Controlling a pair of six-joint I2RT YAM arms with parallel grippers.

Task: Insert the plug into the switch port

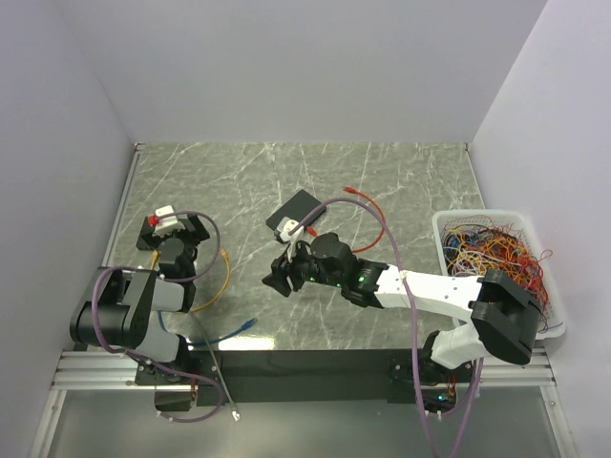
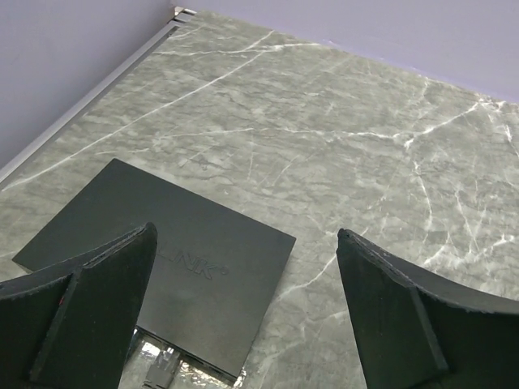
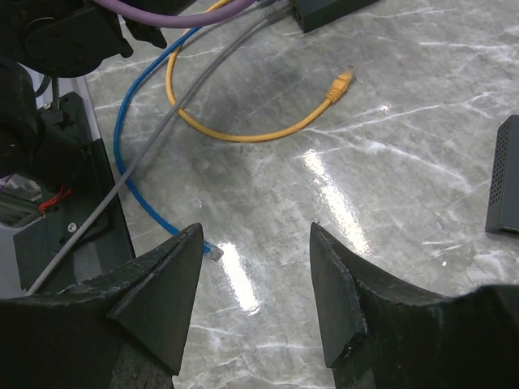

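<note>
Currently left claw (image 2: 245,235) and right claw (image 3: 256,231) gape empty; yellow plug (image 3: 345,79) points obliquely away.

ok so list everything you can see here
centre switch: 1, black, mid-table
left switch: 1, black, by left gripper
red cable: 1, red, right of centre switch
yellow cable: 1, yellow, front left
blue cable: 1, blue, front left
grey cable: 1, grey, alongside blue cable
bin: 1, white, right edge, holds tangled cables
table: 1, green marble
left gripper: black, open, empty
right gripper: black, open, empty
</note>
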